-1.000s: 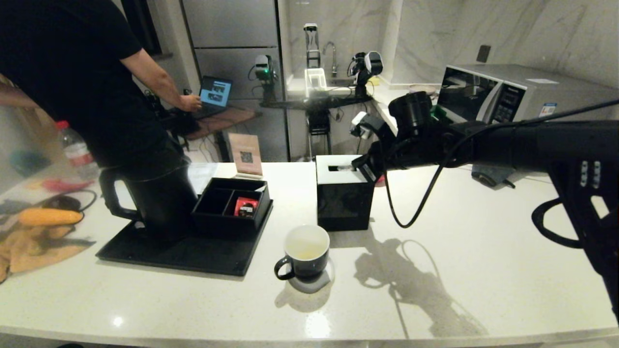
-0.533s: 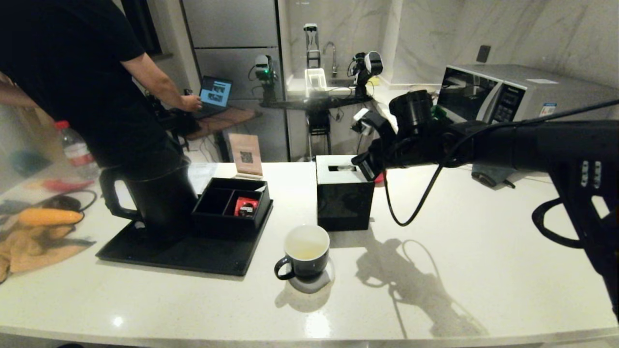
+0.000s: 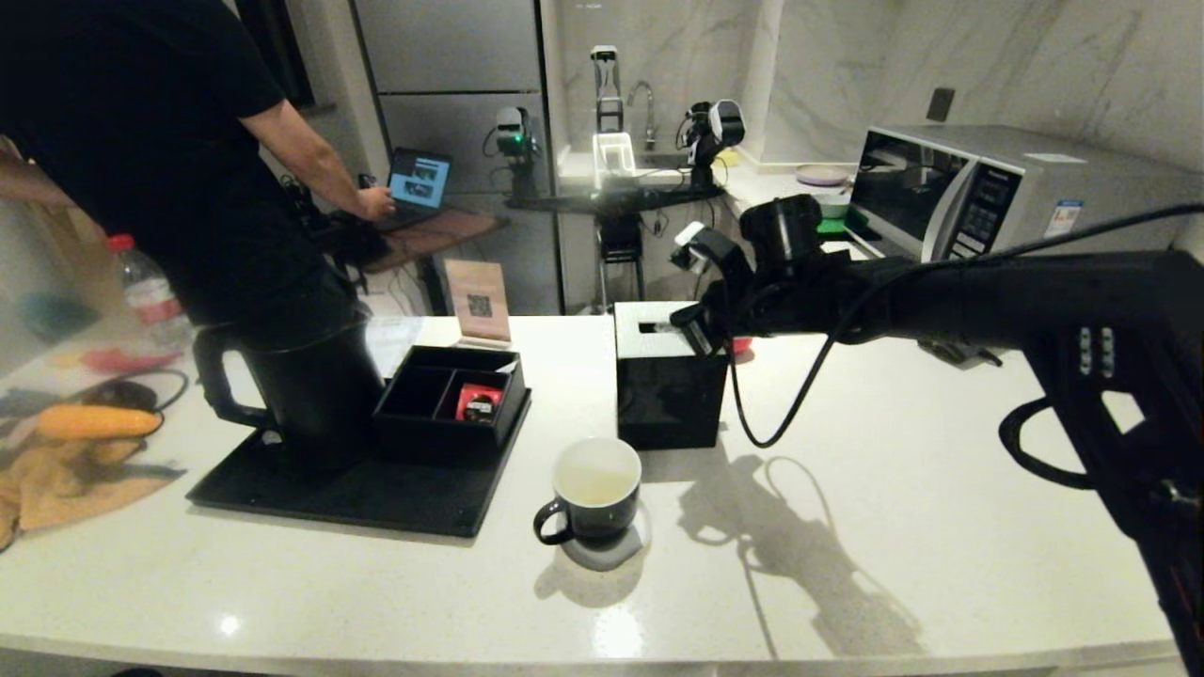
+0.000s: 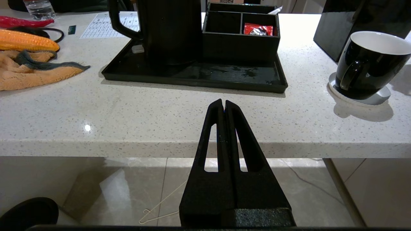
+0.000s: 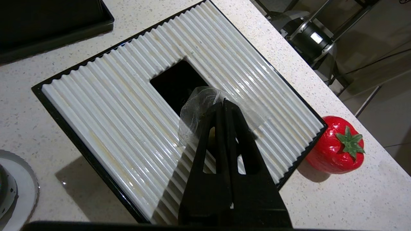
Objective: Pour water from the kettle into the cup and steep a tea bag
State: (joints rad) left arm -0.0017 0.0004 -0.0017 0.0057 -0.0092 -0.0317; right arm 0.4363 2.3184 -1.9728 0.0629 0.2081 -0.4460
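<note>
Over tissue box (image 5: 135, 134), right gripper (image 5: 223, 102) hangs with fingers pinched on tea bag (image 5: 199, 106) — translucent mesh at slot edge on ribbed white top. Cup (image 3: 596, 491) on coaster at box's 7 o'clock in head view, pale liquid inside. Kettle (image 3: 306, 381) on black tray (image 3: 376, 498), well off at cup's 10 o'clock. Left gripper (image 4: 224, 104) parked out past counter edge — fingers pressed together, empty. Red tomato toy (image 5: 335, 146) just beside box.
</note>
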